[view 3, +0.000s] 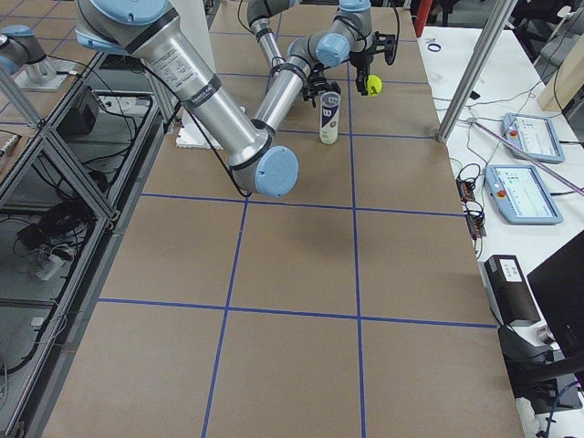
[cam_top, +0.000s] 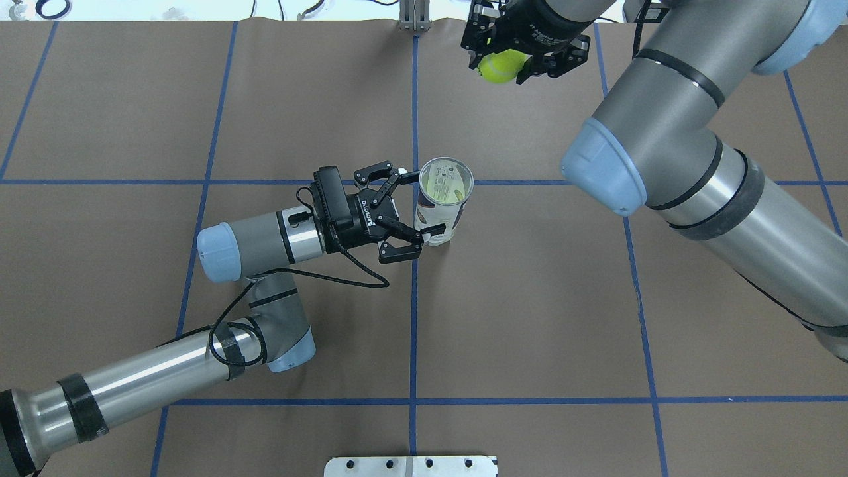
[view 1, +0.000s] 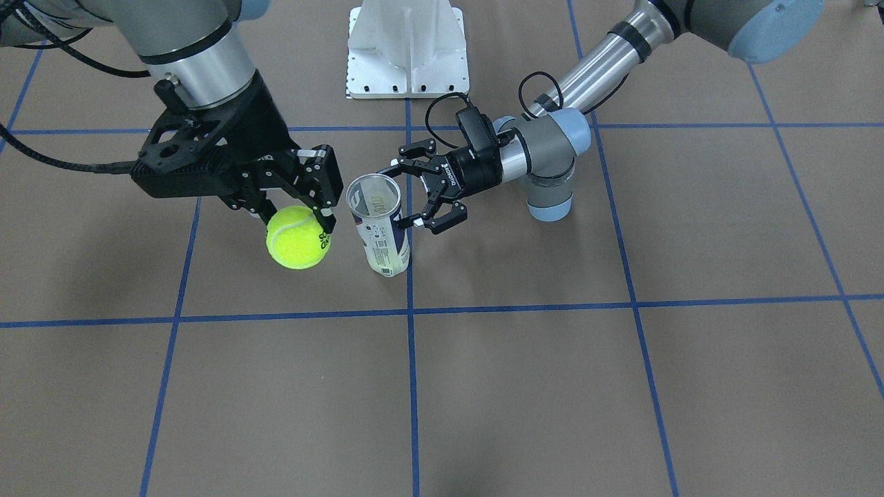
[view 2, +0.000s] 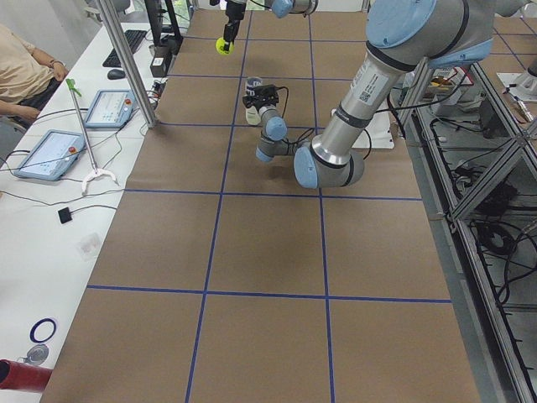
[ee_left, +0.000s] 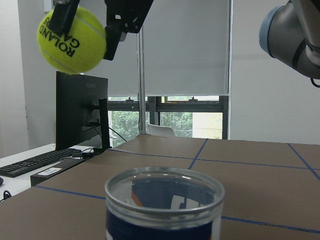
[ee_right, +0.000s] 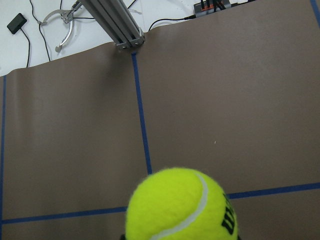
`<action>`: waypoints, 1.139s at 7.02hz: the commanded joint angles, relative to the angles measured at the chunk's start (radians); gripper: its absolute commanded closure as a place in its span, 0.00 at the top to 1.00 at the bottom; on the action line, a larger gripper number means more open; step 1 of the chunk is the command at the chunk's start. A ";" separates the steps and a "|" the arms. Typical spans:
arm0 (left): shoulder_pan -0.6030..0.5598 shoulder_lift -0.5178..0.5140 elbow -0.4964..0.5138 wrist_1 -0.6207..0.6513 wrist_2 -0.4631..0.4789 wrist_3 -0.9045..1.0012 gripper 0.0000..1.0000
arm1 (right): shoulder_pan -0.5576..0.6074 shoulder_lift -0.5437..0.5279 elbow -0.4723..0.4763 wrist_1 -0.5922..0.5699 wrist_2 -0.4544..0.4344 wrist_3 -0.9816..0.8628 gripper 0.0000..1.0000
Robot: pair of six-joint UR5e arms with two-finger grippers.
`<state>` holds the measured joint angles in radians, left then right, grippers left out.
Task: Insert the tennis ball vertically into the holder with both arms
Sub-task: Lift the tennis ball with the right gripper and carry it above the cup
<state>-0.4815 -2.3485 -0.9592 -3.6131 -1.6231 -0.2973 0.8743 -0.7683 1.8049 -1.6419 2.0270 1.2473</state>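
The holder (view 1: 378, 231), a clear can with a white and navy label, stands upright and open-topped near the table's middle (cam_top: 442, 199). My left gripper (view 1: 394, 196) reaches in level from the side, its fingers (cam_top: 432, 230) open on both sides of the holder. In the left wrist view the holder's rim (ee_left: 165, 187) sits close in front. My right gripper (view 1: 297, 222) is shut on a yellow tennis ball (view 1: 298, 240) and holds it raised above the table, beside the holder and off its axis. The ball also shows in the overhead view (cam_top: 500, 67) and the right wrist view (ee_right: 182, 205).
A white metal pedestal base (view 1: 407, 52) stands at the robot's edge of the table. Brown paper with blue tape lines (cam_top: 414, 331) covers the table. An aluminium post (ee_right: 115, 22) stands at the far edge. Operators' tablets (view 2: 46, 155) lie on the side desk.
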 commanded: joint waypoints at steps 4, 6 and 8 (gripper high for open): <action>-0.002 0.000 0.000 0.002 0.002 0.001 0.99 | -0.185 0.049 0.106 -0.206 -0.143 0.073 0.00; -0.003 0.000 0.002 0.002 0.002 0.004 0.99 | -0.259 0.049 0.106 -0.255 -0.221 0.073 0.00; -0.002 0.000 0.002 0.004 0.002 0.004 0.99 | -0.276 0.049 0.106 -0.285 -0.231 0.073 0.00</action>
<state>-0.4836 -2.3485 -0.9575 -3.6106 -1.6214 -0.2932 0.6144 -0.7193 1.9107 -1.9038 1.8072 1.3206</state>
